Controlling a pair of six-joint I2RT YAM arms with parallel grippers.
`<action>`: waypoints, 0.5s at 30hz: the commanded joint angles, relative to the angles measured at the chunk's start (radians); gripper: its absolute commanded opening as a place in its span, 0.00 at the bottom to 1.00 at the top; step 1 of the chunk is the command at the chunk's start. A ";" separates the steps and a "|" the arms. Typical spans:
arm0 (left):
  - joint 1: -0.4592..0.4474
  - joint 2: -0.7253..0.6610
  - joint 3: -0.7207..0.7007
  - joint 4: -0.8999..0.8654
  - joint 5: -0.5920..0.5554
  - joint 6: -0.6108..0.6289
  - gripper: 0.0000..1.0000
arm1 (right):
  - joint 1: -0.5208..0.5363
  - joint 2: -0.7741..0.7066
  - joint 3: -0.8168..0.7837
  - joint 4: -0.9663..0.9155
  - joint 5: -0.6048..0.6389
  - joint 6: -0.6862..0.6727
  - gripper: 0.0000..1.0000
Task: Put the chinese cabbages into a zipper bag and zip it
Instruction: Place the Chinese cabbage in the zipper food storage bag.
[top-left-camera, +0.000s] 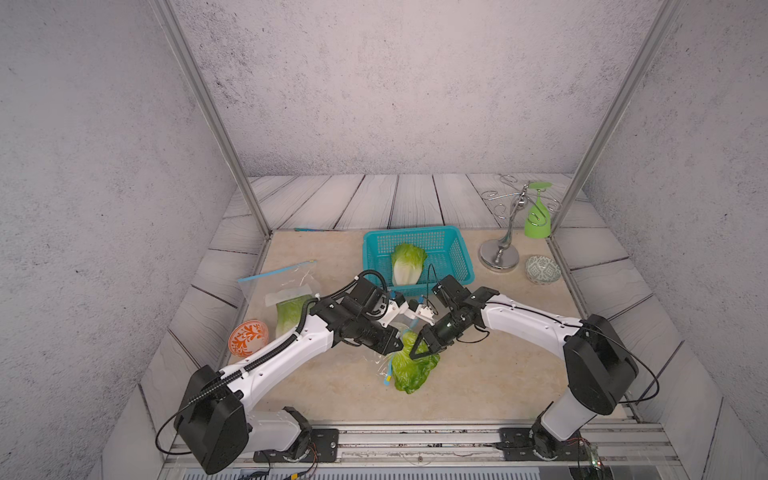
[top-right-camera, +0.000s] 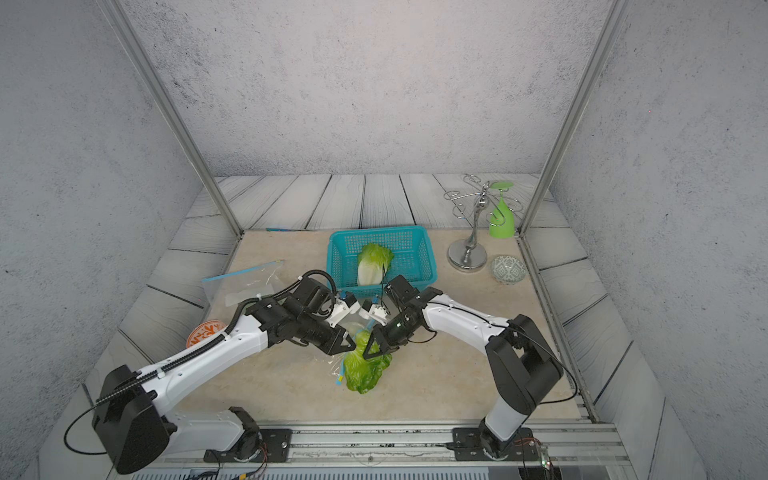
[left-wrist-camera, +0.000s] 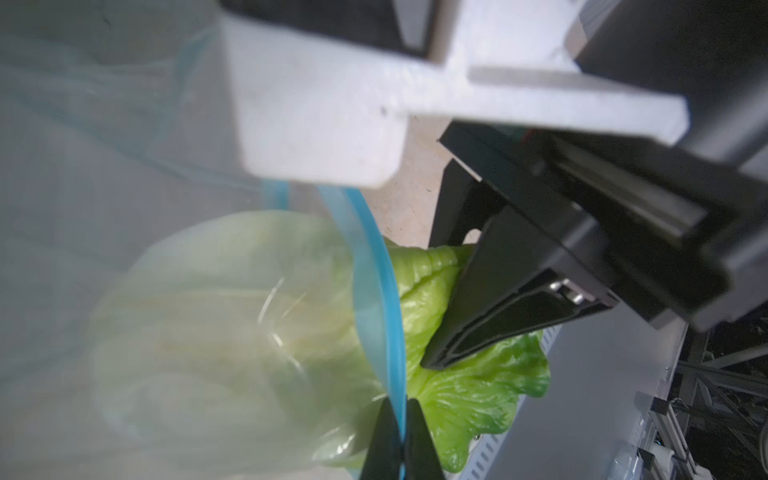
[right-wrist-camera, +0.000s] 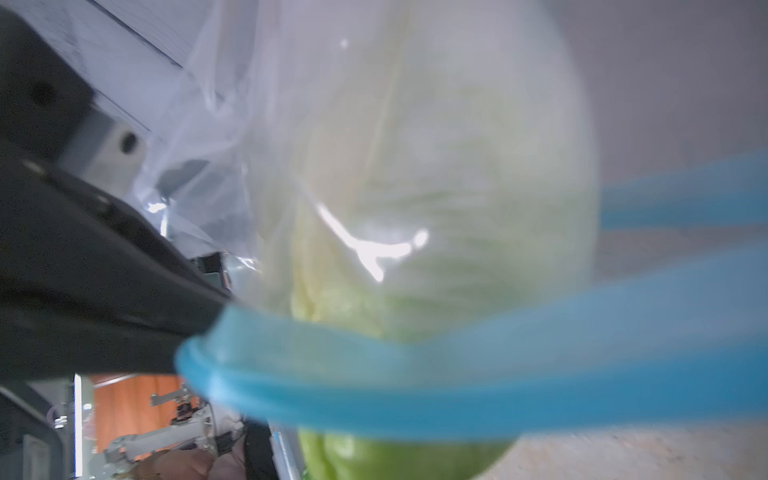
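Left gripper (left-wrist-camera: 401, 440): jaws pressed together, pinching the blue zip strip (left-wrist-camera: 376, 270) at the mouth of the zipper bag (left-wrist-camera: 199, 340). The film is clear and crumpled.

Right gripper (top-left-camera: 414, 356): tips drawn together, nipping the leafy end of the centre cabbage (top-left-camera: 415, 372). In the left wrist view its finger (left-wrist-camera: 457, 328) lies on the leaf just outside the strip.

Centre cabbage: white stalk end and pale ribs are inside the film and hazy through it. Crinkled bright-green leaf tips stick out past the mouth. The zip is open: in the right wrist view the blue strips run apart around the head. It sits low centre in both top views, between the two grippers, on the beige table (top-left-camera: 490, 374).

Basket cabbage (top-left-camera: 407, 264) lies in the teal basket (top-left-camera: 411, 231), upper centre, stalk toward the frame bottom. Third cabbage (top-left-camera: 291, 313) is in a second bag (top-left-camera: 286, 282) at centre left, partly under the left arm.

Edges and room:
- The basket's near wall is just above both wrists.
- Orange bowl (top-left-camera: 248, 337) sits just beside the left forearm.
- Metal stand (top-left-camera: 498, 253), green goblet (top-left-camera: 537, 222) and patterned bowl (top-left-camera: 542, 269) are upper right, well apart.
- Bare tabletop runs below and to the lower right of the centre cabbage, down to the aluminium rail (top-left-camera: 415, 432) at the frame bottom.
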 joint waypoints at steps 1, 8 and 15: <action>-0.004 -0.017 -0.002 -0.054 0.090 0.062 0.00 | -0.039 -0.039 -0.004 0.103 -0.192 0.062 0.00; -0.013 -0.058 -0.037 -0.048 0.149 0.013 0.00 | -0.070 -0.075 -0.117 0.446 -0.282 0.397 0.00; -0.014 -0.125 -0.117 0.052 0.182 -0.110 0.00 | -0.112 -0.142 -0.185 0.807 -0.230 0.772 0.00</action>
